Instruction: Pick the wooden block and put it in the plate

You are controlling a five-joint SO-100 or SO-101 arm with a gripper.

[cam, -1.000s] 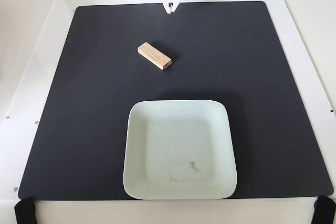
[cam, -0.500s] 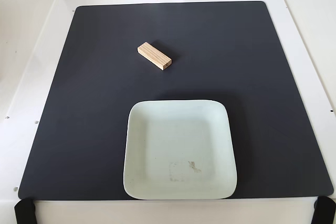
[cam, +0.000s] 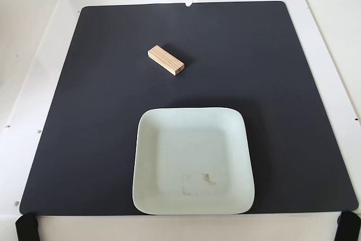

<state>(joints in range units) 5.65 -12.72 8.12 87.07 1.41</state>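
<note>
Since half a second ago, the white tool [cam: 188, 3] has been lowered a little again at the far edge of the fixed view, its tip now reaching the far border of the black mat [cam: 293, 100]; whether it is released or clenched cannot be told. The wooden block [cam: 166, 60] is left lying flat and diagonal on the far half of the mat, well apart from the tool. The pale mint square plate [cam: 152, 184] is seen nearer, right of the block, bare but for a scuffed square mark [cam: 193, 184]. The white bench [cam: 28, 55] surrounds the mat
</note>
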